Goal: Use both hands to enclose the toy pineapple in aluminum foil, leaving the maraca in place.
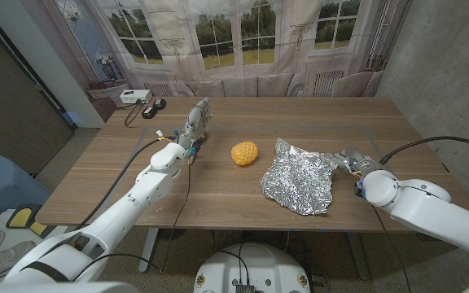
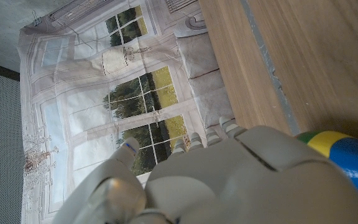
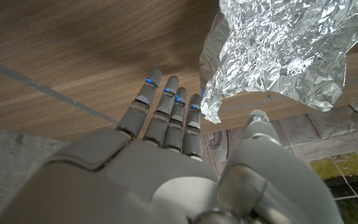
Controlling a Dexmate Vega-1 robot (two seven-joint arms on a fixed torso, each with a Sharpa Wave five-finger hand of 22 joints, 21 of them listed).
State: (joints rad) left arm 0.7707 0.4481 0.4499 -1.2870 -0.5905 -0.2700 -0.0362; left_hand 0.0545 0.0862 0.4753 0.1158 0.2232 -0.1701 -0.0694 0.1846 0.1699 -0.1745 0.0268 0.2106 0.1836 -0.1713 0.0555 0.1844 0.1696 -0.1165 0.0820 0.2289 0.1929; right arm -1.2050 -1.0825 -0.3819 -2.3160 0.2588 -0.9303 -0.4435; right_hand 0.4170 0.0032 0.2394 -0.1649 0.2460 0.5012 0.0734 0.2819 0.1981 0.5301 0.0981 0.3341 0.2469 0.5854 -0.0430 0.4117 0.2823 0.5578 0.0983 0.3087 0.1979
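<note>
The yellow toy pineapple point(image 1: 244, 153) lies bare on the wooden table point(image 1: 218, 195), near the middle. Just to its right lies a crumpled sheet of aluminum foil point(image 1: 300, 183) point(image 3: 284, 43). My right hand point(image 1: 353, 160) point(image 3: 166, 155) is at the foil's right edge, fingers straight and thumb apart, with a foil corner reaching the fingertips point(image 3: 194, 109); it holds nothing. My left hand point(image 1: 194, 124) point(image 2: 229, 180) stands upright left of the pineapple, fingers stretched and holding nothing. The maraca point(image 2: 344, 155), banded green, yellow and blue, lies on the table right beside this hand.
A white box point(image 1: 134, 96) and small black items point(image 1: 155, 104) sit at the table's far left corner. A window-print backdrop hangs behind the table. Bare wood stretches in front of the pineapple and the foil.
</note>
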